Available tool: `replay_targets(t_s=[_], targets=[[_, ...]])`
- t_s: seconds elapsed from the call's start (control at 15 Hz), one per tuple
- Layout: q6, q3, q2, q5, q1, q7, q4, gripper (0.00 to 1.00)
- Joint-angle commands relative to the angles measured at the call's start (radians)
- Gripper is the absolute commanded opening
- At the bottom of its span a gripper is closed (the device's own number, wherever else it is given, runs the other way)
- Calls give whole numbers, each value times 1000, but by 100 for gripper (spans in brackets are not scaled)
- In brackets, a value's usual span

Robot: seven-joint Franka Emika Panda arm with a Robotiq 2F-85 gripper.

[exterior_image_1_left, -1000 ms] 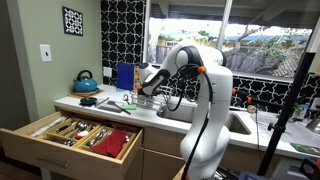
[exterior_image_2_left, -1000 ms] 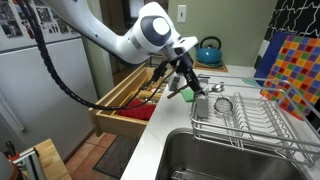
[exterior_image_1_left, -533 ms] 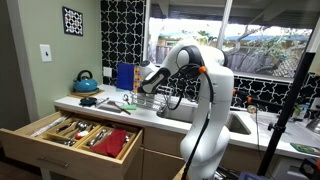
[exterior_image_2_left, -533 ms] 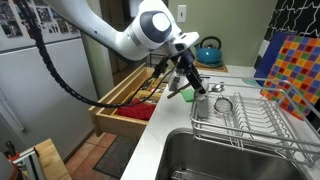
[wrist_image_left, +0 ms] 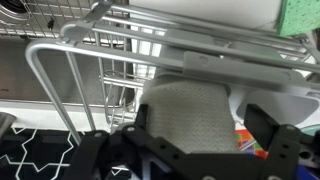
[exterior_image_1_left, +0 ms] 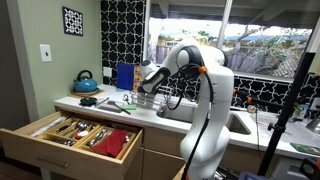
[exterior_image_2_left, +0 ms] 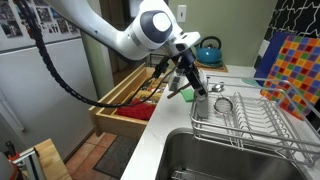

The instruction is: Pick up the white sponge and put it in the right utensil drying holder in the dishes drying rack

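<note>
The white sponge (wrist_image_left: 185, 115) fills the middle of the wrist view, a pale, finely textured lump sitting inside a utensil holder (wrist_image_left: 122, 78) of the dishes drying rack (wrist_image_left: 48, 62). My gripper (wrist_image_left: 200, 122) straddles it with the jaws open. The right finger (wrist_image_left: 268, 128) stands clear of the sponge, and the left one is close beside it. In an exterior view the gripper (exterior_image_2_left: 197, 88) points down over the holder (exterior_image_2_left: 201, 106) at the near end of the grey wire rack (exterior_image_2_left: 255, 122). The other exterior view shows the gripper (exterior_image_1_left: 141, 90) above the counter.
A blue kettle (exterior_image_2_left: 208, 50) (exterior_image_1_left: 85, 81) stands at the back of the counter. The wooden cutlery drawer (exterior_image_1_left: 78, 137) (exterior_image_2_left: 128, 98) is pulled open below. A sink (exterior_image_2_left: 240, 160) lies beside the rack, and a colourful checked board (exterior_image_2_left: 292, 62) stands behind it.
The fingers have spread apart off the sponge, leaving it in the holder. The arm has risen a little.
</note>
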Motion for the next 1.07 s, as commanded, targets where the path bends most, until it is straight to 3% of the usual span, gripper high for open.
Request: replay_targets(t_s=[0.0,0.2,0.53,0.67,0.8,0.87,1.0], targets=[[27,-18,8,40,8,-23,-3,68],[28,-16,23,73,11,-40,-10,42],[34,-17,38,128,15,-57,-10,7],[19,-21,49,139,16,-63,-11,2],[23,-24,50,148,16,-76,-9,8],[23,-25,48,149,16,-80,-7,37],[22,-25,43,156,16,-87,-5,39]])
